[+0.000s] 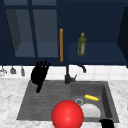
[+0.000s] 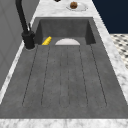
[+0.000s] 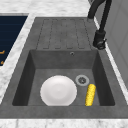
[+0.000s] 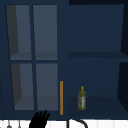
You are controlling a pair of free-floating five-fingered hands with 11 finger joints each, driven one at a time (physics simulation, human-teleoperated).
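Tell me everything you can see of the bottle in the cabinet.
The bottle is slim, olive-green and glassy-looking, with a narrow neck, a small cap and a pale label on its body. It stands upright on the lowest open shelf of the dark blue wall cabinet, right of the cabinet door's long wooden handle and above the faucet. Nothing touches it but the shelf.

You will find no legible text, brand or number here; the bottle carries a label too blurred to read.
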